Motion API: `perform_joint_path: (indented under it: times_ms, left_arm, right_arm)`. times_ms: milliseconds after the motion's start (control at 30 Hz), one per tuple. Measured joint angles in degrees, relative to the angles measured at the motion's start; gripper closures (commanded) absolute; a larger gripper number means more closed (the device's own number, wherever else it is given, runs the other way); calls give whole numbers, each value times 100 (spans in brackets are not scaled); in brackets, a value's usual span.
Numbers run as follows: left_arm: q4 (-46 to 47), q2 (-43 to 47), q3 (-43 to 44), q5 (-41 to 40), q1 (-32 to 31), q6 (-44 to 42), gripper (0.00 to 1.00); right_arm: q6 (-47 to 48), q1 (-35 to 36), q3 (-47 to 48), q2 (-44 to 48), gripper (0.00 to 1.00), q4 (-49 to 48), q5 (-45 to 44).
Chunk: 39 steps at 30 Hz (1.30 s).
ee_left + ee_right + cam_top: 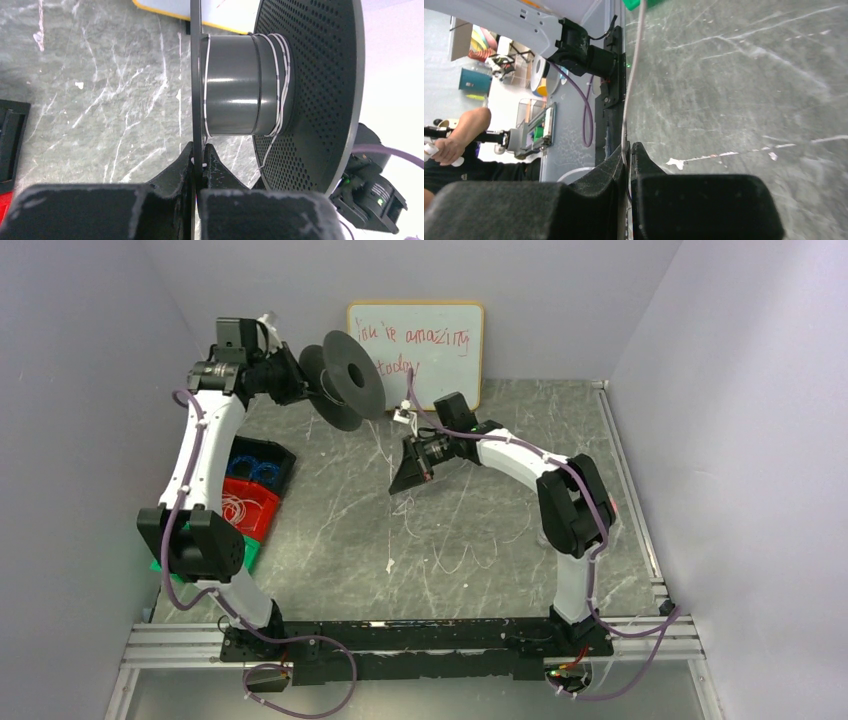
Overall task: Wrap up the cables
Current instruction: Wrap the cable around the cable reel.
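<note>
Nearest the lens, the left gripper is clamped tight on the spool flange; a few cable turns ring the hub. Right wrist: the right gripper pinches the cable, jaws almost closed, the strand running straight ahead. From above, the spool hangs up-left of the right gripper, cable slanting between them.

spool: both discs are running off the top edge of the left wrist view.
left gripper: the bottom edge is cutting its finger bodies; from above, the spool is covering its tips.
cable: it is leaving the right wrist view at the top and vanishing between the fingers of the right gripper; from above it is showing as a thin pale line from the spool down to the right gripper.
whiteboard: the spool is hiding part of the writing.
person: the left edge is cropping them, and they are showing blurred.
</note>
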<state>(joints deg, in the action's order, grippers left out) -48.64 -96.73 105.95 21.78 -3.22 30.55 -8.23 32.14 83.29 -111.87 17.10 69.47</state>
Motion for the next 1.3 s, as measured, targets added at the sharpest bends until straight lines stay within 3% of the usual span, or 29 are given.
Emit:
perform_joint_path:
  times_ms: [300,700,1300]
  left_arm:
    - [122,306,-66,745,304,-55,98]
    - [-367,638,-72,1434,286,-898,98]
    - [-1392,874,-44,1534,155,-2581,98]
  right_arm:
    - [31,-693,0,-166,93,-7,0]
    - [-61,-1300,-2,-343,94,-28,-492]
    - [-210,-1899,17,-343,96,66,-1012]
